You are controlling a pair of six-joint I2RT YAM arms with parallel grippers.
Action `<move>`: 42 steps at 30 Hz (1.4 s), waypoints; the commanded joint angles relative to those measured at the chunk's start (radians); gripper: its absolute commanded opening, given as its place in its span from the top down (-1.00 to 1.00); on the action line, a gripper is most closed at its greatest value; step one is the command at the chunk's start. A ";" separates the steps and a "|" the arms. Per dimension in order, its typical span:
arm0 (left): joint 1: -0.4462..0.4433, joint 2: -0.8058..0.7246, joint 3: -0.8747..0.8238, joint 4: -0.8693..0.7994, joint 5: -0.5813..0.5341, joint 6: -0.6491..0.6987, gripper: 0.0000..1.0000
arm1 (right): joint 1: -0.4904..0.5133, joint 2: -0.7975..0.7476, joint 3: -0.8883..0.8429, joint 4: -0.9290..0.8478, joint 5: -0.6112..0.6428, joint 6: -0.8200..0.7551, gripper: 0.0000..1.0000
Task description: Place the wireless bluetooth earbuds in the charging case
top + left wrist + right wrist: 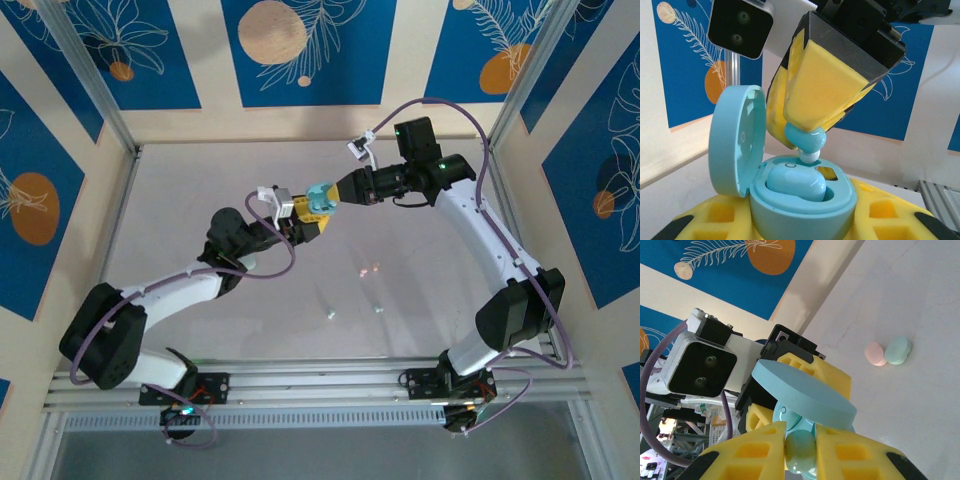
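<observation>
Above the middle of the table point(420, 300), the left gripper point(303, 214) clamps the base of the charging case point(805, 202) and holds it steady, with the lid point(732, 140) swung back so the wells face the other arm. One earbud point(795, 182) already sits in its well. The right gripper point(800, 437) pinches a second earbud point(805, 140) between narrow yellow fingers point(820, 90). Its tip points down at the empty well point(829, 172), seemingly just short of seating.

There is one open charging case point(805, 202), two pale blue earbuds point(795, 184), one seated and one in the right end effector point(800, 439), plus two pastel pebbles point(875, 354) beyond it.
</observation>
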 commanded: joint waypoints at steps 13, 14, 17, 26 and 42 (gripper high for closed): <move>0.007 -0.010 0.025 0.091 0.031 -0.020 0.53 | 0.021 0.009 -0.002 0.002 0.086 -0.001 0.51; 0.007 -0.011 0.027 0.092 0.034 -0.020 0.53 | 0.022 0.007 -0.002 0.002 0.094 0.002 0.50; 0.007 -0.012 0.028 0.090 0.034 -0.020 0.53 | 0.022 0.006 0.000 0.000 0.103 0.003 0.49; 0.007 -0.020 0.027 0.082 0.033 -0.014 0.53 | 0.020 -0.002 0.009 -0.011 0.133 0.009 0.43; 0.007 -0.021 0.036 0.068 0.035 -0.007 0.53 | 0.013 -0.014 0.020 -0.008 0.148 0.025 0.32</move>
